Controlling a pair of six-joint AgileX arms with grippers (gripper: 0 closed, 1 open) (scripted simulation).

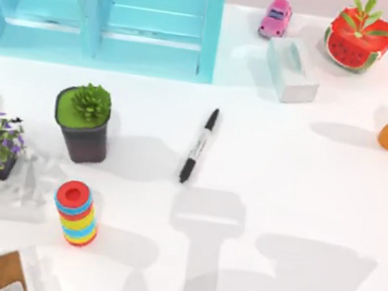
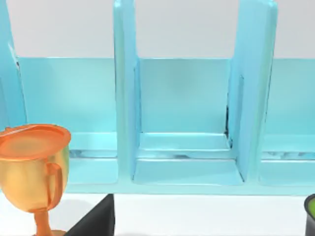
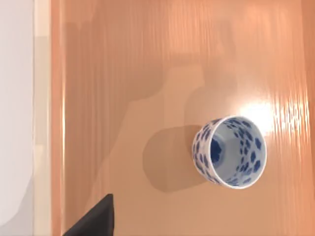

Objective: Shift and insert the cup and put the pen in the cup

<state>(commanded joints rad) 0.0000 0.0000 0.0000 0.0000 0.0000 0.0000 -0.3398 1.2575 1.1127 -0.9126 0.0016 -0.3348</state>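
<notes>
You are at the cup-fetching step: the right arm's wrist camera looks down on the upright cup on a wooden surface, the pen lies mid-bench pointing toward 1 o'clock, and I cannot tell either end effector's state, so next descend and grip the rim.

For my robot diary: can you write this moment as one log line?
pen: lying on table | cup: upright on orange surface, empty | grippers: unseen

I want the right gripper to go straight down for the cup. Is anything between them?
Nothing visible does. In the right wrist view the cup stands upright and alone on an orange-brown wooden surface, its mouth open to the camera, with bare wood all around it.
</notes>
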